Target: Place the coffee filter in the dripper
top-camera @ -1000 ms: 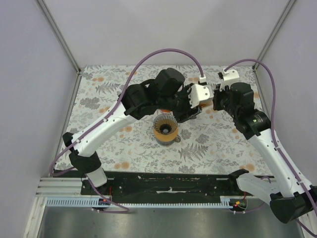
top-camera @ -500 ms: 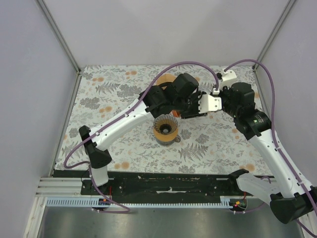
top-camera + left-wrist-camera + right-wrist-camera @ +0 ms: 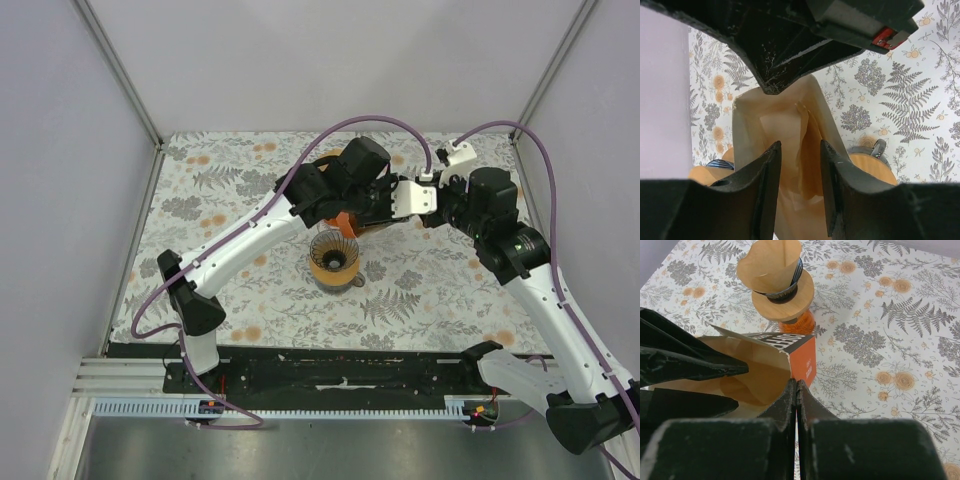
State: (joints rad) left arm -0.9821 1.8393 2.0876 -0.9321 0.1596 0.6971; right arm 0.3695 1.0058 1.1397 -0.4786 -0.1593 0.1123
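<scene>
An orange filter box (image 3: 808, 364) is open, with brown filter paper (image 3: 790, 135) inside. My right gripper (image 3: 796, 386) is shut on the box's open rim; its black fingers (image 3: 772, 82) also show at the top of the left wrist view. My left gripper (image 3: 799, 146) is open, and its fingers (image 3: 700, 367) reach into the box with a fold of filter paper between them. In the top view it sits over the box (image 3: 345, 220). The dripper (image 3: 333, 258), a wooden ring (image 3: 790, 302) on an orange base, stands behind the box. A brown paper cone (image 3: 769, 262) sits in it.
The floral tablecloth (image 3: 230, 300) covers the table. Grey walls and metal corner posts (image 3: 120, 70) close in the back and sides. Purple cables (image 3: 360, 122) arch over both wrists. The two arms cross close together above the box.
My left arm has swung its wrist further over the box and brought its fingers into the box's opening. My right arm has shifted only slightly and still holds the box.
</scene>
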